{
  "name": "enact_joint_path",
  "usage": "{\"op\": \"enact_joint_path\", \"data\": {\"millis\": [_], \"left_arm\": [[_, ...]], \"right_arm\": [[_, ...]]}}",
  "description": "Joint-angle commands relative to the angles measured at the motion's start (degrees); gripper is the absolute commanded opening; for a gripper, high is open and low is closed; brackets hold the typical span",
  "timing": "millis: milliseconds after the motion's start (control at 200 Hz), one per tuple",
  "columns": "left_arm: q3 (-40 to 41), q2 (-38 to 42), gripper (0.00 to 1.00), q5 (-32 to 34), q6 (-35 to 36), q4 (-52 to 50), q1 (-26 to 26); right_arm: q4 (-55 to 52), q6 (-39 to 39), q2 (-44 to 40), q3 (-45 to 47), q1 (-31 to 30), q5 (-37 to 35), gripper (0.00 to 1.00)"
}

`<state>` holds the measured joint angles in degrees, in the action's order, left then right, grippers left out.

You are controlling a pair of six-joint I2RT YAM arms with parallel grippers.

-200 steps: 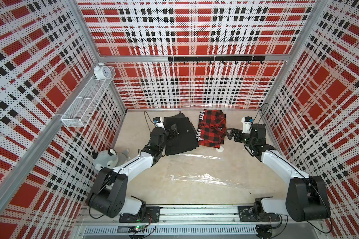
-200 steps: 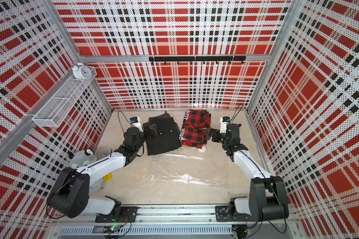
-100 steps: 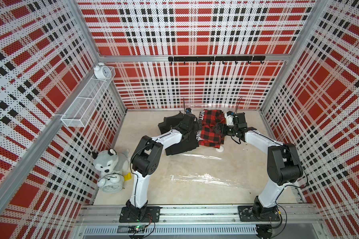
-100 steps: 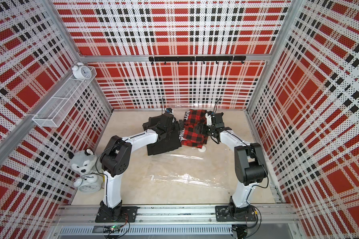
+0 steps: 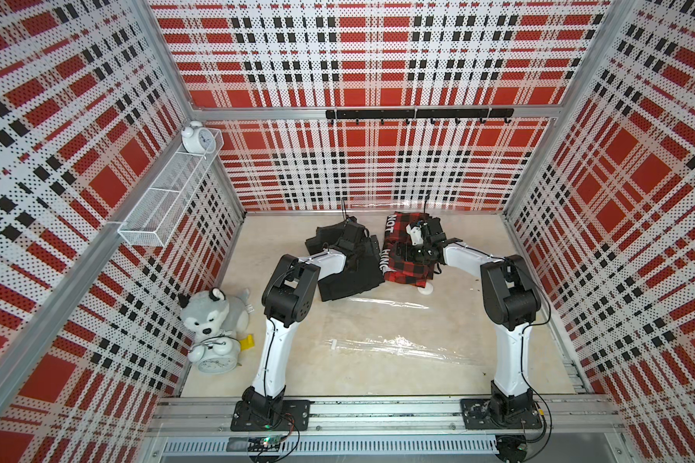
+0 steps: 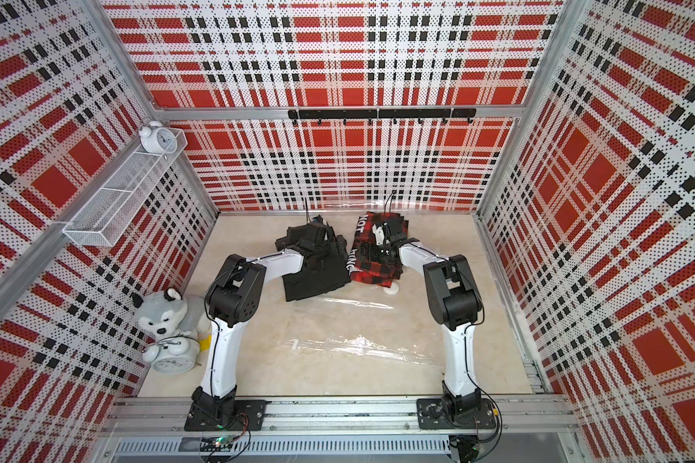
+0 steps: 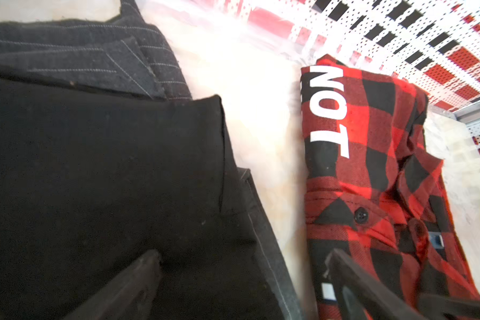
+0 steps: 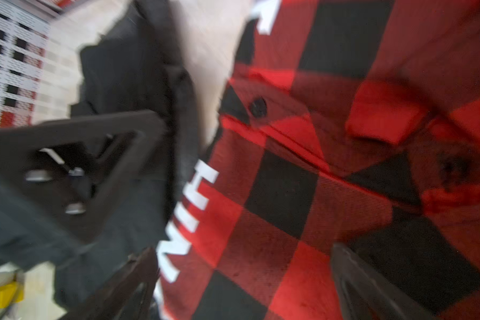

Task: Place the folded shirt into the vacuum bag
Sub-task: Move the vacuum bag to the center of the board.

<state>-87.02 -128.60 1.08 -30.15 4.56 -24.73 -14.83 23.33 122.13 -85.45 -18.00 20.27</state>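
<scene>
A folded red-and-black plaid shirt (image 5: 406,266) (image 6: 372,266) (image 7: 372,155) (image 8: 302,194) with white lettering lies at the back of the floor, right of a folded black garment (image 5: 348,276) (image 7: 94,180). The vacuum bag (image 5: 402,350) (image 6: 362,344) lies flat and clear in front of them, its white valve (image 5: 425,289) beside the shirt and its slider clip (image 5: 334,344) nearer the front. My left gripper (image 5: 370,250) (image 7: 241,282) is open, straddling the gap between garment and shirt. My right gripper (image 5: 408,252) (image 8: 244,277) is open just above the shirt.
A plush husky (image 5: 213,312), an alarm clock (image 5: 215,358) and a small yellow item (image 5: 247,342) sit at the left wall. A wire shelf (image 5: 169,200) with a white clock (image 5: 195,138) hangs there. A hook rail (image 5: 418,114) crosses the back wall.
Both arms came down from higher up and reached in over the clothes. The left gripper crossed the black garment to its right edge; the right gripper moved onto the plaid shirt.
</scene>
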Motion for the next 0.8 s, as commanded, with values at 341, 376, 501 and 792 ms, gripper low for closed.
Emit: {"op": "enact_joint_path", "data": {"millis": [341,376,501,792], "left_arm": [[20.0,10.2,0.98,-1.5,-0.8,5.7,12.4],[20.5,10.5,0.98,-1.7,-0.7,5.9,13.0],[21.4,11.6,0.98,-1.7,-0.3,5.9,15.1],[21.4,14.4,0.99,-3.5,1.9,4.6,15.2]], "right_arm": [[-3.8,0.3,-3.2,7.7,5.3,-9.5,1.00],[-3.7,0.4,-3.9,8.4,6.0,-9.7,1.00],[-3.8,0.3,-5.9,10.7,8.3,-11.3,1.00],[-1.3,0.0,-10.3,15.2,12.1,-9.1,1.00]]}}
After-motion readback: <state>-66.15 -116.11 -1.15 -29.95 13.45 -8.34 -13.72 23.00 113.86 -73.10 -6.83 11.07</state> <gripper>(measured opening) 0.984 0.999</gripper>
